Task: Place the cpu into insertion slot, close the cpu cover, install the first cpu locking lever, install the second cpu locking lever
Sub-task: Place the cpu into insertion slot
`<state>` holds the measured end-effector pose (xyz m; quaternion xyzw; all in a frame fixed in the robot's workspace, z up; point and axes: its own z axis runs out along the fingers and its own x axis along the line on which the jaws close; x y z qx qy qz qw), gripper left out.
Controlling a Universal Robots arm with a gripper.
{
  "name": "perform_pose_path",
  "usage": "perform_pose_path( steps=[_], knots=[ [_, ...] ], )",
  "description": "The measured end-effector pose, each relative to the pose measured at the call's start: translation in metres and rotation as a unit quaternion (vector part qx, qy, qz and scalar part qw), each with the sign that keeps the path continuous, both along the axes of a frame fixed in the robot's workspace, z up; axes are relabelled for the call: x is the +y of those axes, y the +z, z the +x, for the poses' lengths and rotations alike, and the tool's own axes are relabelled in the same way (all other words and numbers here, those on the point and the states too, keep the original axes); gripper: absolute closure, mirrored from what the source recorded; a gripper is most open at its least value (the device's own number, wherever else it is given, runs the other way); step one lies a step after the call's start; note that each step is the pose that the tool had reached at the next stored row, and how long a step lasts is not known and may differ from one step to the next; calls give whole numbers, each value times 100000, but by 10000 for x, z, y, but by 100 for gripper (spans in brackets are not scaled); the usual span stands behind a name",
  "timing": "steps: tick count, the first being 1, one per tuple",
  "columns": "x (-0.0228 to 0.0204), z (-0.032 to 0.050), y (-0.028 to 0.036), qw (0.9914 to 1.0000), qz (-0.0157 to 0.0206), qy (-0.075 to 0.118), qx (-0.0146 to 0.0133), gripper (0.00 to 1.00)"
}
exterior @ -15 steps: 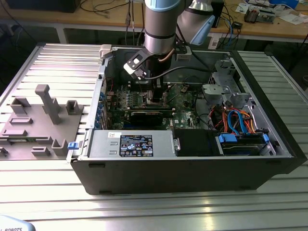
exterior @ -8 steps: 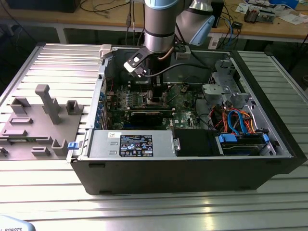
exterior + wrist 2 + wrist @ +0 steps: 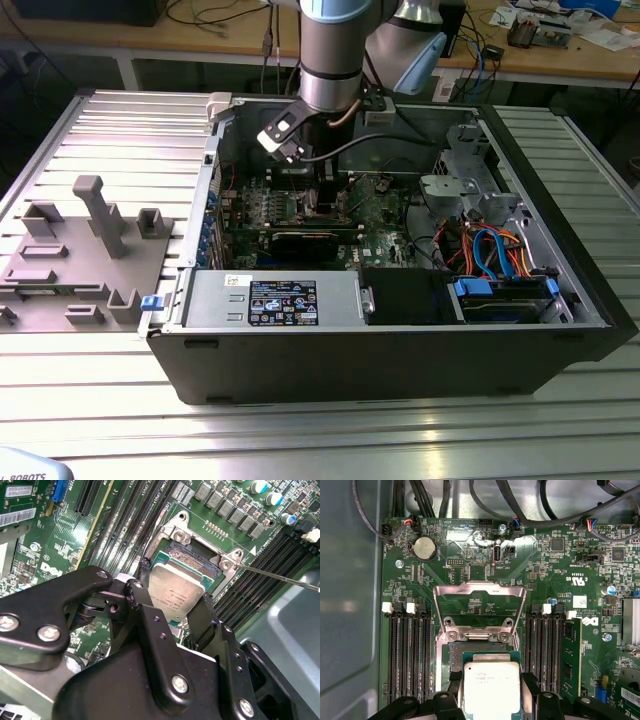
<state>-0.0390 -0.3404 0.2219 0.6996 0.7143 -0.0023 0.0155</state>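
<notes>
My gripper [image 3: 491,680] is shut on the cpu [image 3: 491,689], a square silver-topped chip held by its two side edges between black fingers [image 3: 454,686]. The cpu [image 3: 175,594] hangs low over the near part of the insertion slot [image 3: 194,555], whose contact field still shows beyond it. The silver cpu cover [image 3: 480,592] stands swung open behind the insertion slot [image 3: 479,649]. A thin metal locking lever [image 3: 280,575] sticks out sideways from the socket's corner. In the exterior view the gripper [image 3: 325,195] reaches down into the open computer case [image 3: 400,355].
Long black memory slots [image 3: 410,655] flank the socket on both sides, one holding a green module [image 3: 570,655]. Black cables [image 3: 485,500] run along the board's far edge. A grey fixture tray [image 3: 80,250] lies at the exterior view's left, outside the case. A drive cage with blue cables [image 3: 495,270] fills the case's right.
</notes>
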Motion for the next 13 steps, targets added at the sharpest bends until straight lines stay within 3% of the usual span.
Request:
perform_pose_path(
  steps=[13],
  knots=[
    [0, 0, -38, 100000, -2, 0, -2, 45]
  ],
)
